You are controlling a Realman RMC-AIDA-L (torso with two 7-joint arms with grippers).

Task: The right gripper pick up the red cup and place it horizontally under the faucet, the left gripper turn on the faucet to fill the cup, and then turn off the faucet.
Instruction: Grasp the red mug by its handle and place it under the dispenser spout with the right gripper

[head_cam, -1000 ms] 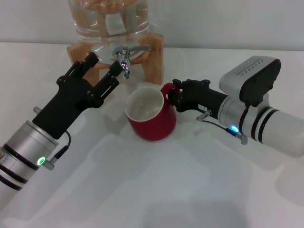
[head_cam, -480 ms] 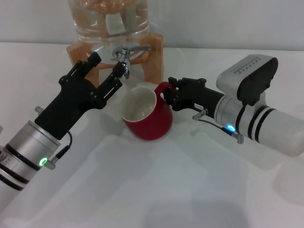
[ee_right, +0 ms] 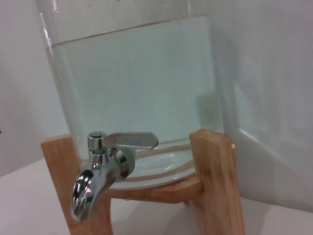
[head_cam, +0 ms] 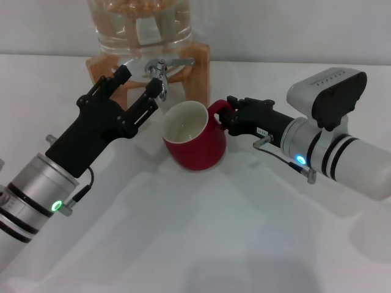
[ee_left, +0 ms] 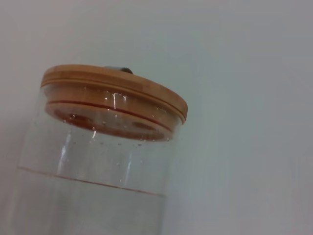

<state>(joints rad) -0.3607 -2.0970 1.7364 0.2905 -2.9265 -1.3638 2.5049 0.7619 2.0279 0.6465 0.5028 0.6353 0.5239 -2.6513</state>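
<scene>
head view: the right gripper (head_cam: pixel 225 119), on the blue-lit arm reaching in from the right, is closed on the loop handle of the red cup (head_cam: pixel 197 145). the cup is tilted, its off-white inside facing up and toward the left arm, and its lower side appears to rest on the white table (head_cam: pixel 201 244), though contact is hard to confirm from this angle. the cup sits in front of and slightly to the right of the faucet (head_cam: pixel 159 76), its rim just below and beside the spout but not squarely under it.

the left gripper (head_cam: pixel 139 83), on the green-lit arm reaching in from the lower left, has its two fingers spread apart; one fingertip (head_cam: pixel 124 72) lies to the left of the faucet, the other is just beside the spout. whether either touches the chrome cannot be told.

the faucet projects from a clear glass jar (head_cam: pixel 137 27) seated in a wooden stand (head_cam: pixel 197 76).

right wrist view: the lever handle (ee_right: pixel 133 140) lies flat, pointing sideways over the spout (ee_right: pixel 84 193); the jar holds water.

left wrist view: the jar's wooden lid (ee_left: pixel 113 88) with the waterline below it.
</scene>
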